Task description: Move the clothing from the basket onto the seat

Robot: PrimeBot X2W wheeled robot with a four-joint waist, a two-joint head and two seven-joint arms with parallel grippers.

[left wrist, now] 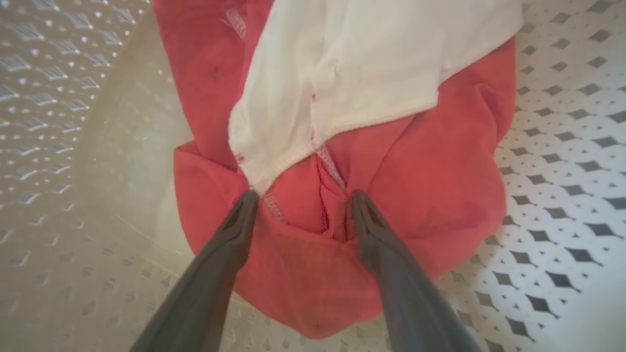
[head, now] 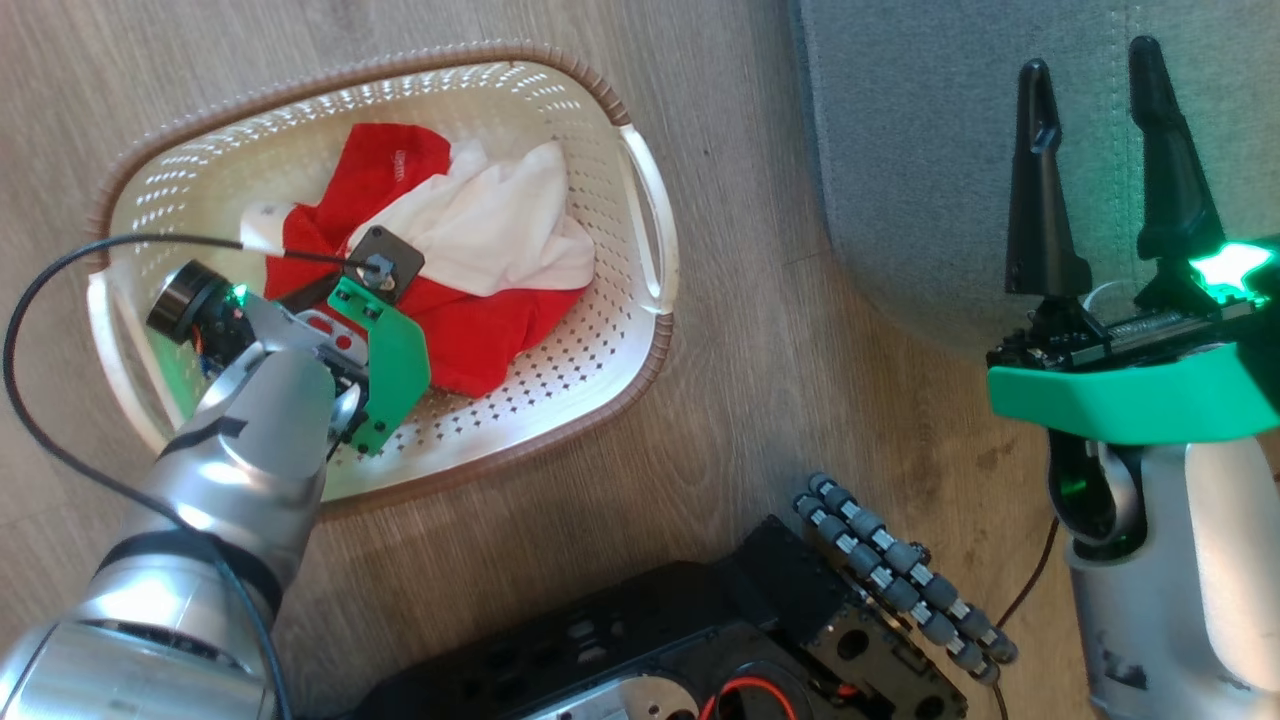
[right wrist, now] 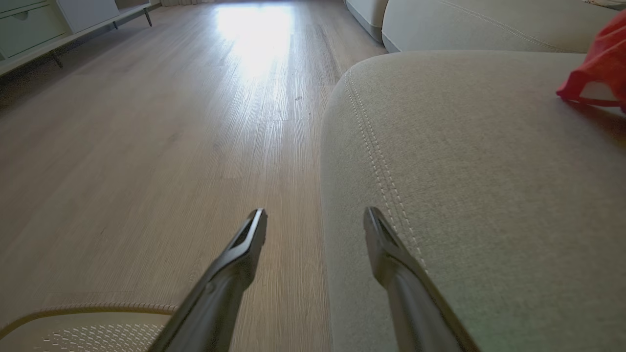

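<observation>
In the head view, the clothing point(head: 480, 330), red with a white part, is seen in the basket point(head: 590, 350) on the left. The right gripper point(head: 1090, 55) is held wide apart and empty over the near edge of the seat point(head: 920, 150).

In the left wrist view, the left gripper point(left wrist: 301, 195) is spread wide, its fingertips point(left wrist: 242, 210) set against the red fabric, with nothing clamped.

In the right wrist view, a red garment point(right wrist: 594, 73) is seen lying on the seat, far right.

The basket point(head: 645, 215) is open from above; its walls enclose the clothing point(head: 480, 340) on every side. A strip of floor point(head: 750, 330) lies open between basket and the seat point(head: 900, 150) at right.
</observation>
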